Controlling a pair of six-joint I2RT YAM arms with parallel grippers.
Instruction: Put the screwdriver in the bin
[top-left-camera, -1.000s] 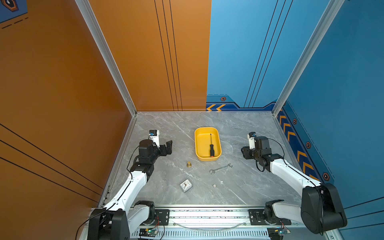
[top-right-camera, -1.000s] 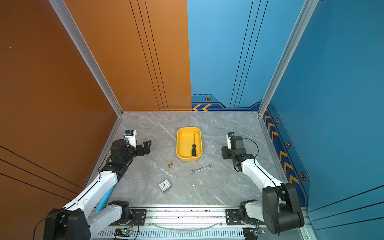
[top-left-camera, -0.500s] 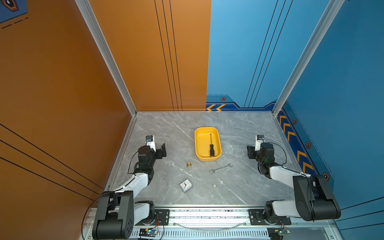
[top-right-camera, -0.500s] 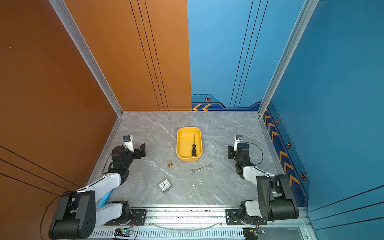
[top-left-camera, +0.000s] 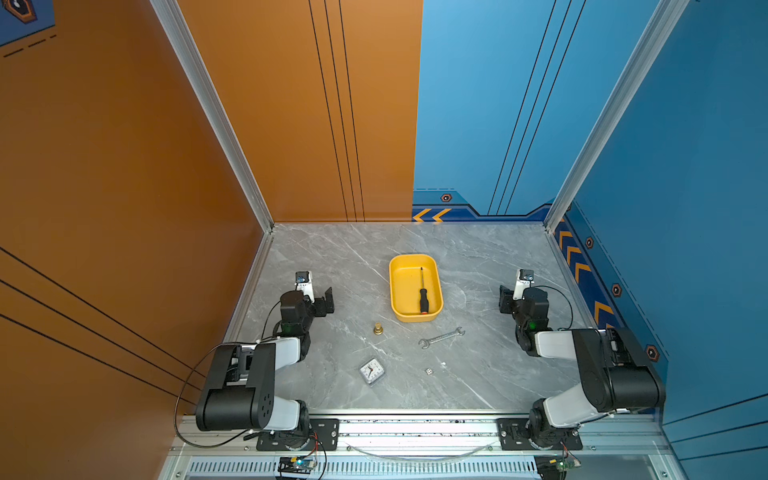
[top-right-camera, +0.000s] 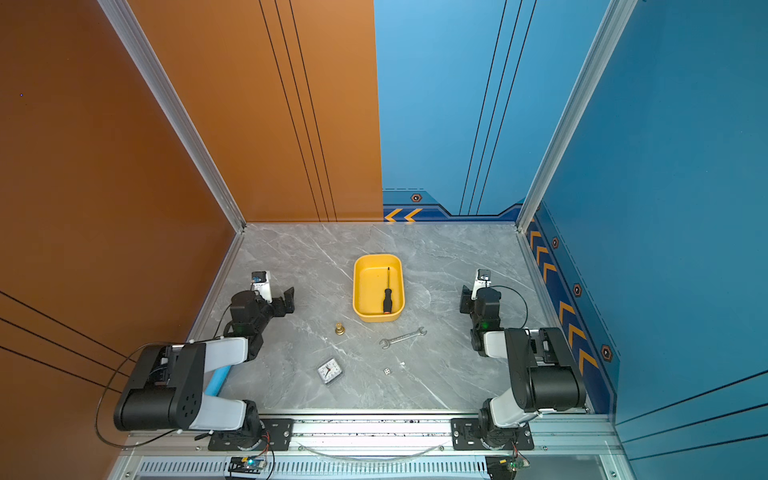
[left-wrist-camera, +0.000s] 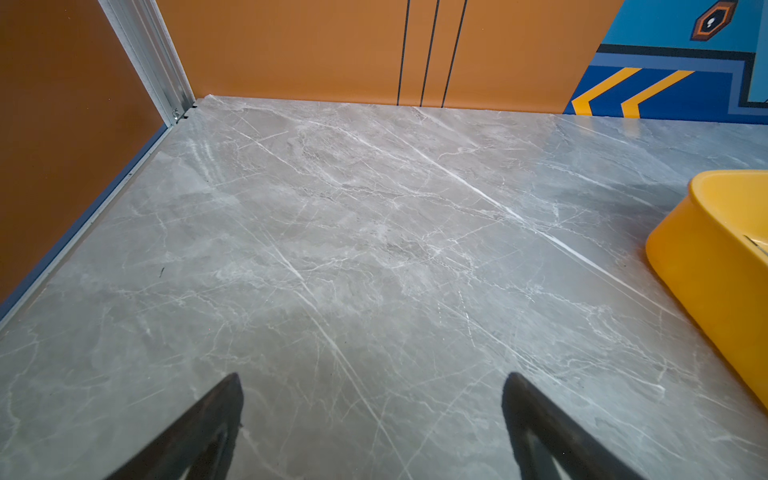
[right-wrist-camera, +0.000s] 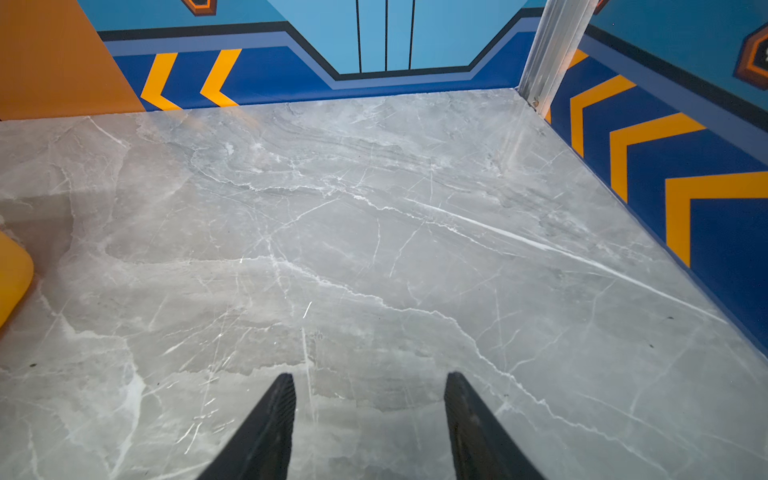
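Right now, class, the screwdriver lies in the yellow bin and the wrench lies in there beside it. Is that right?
Not quite. The screwdriver is in the bin, but the wrench lies on the table outside it, as both top views show.

floor (top-left-camera: 490, 374): grey marble | orange wall (top-left-camera: 270, 104) left | blue wall (top-left-camera: 478, 104) right

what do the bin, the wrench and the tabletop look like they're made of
The bin: probably plastic, smooth uniform yellow, rounded moulded corners. The wrench: metal, silvery with a bright sheen. The tabletop: grey marble look, white veins, faint gloss; real stone or printed laminate, cannot tell.
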